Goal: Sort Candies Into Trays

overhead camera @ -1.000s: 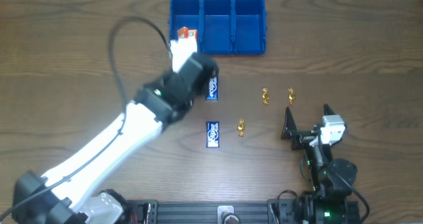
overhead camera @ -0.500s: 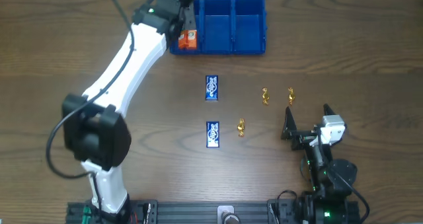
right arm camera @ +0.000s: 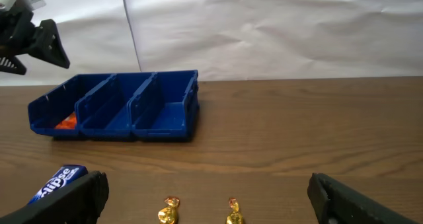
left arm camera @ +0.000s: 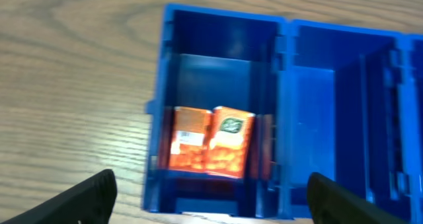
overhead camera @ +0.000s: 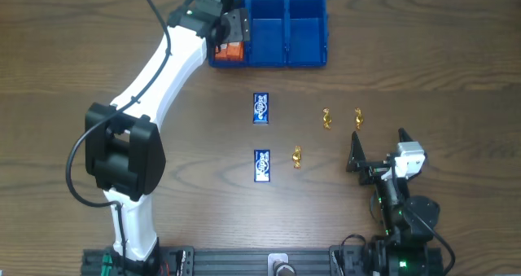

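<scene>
A: Status on the sort?

B: I count two orange packs lying side by side in the end compartment of the blue tray, on the left arm's side. The middle and far compartments are bare. My read is one kind in, two kinds to go.

A: What's out on the desk?

B: An upper blue bar and a lower blue bar, in line and apart. A pair of gold candies sits right of the upper bar. A third gold candy lies just beside the lower bar.

A: Tools?

B: The left tool hangs over the orange compartment, fingers apart and nothing between them. The right tool is raised near its own base, fingers spread wide and empty. The gold pair is close ahead of it.

A: Clearance?

B: The tray walls and the two dividers are the edges I watch, and the tray sits at the far side of the desk. There is bare wood all round the upper bar, so I judge that an easy approach. The lower bar is tighter, since the gold candy next to it could get nudged. The arms are well apart, with open room down the middle.
</scene>
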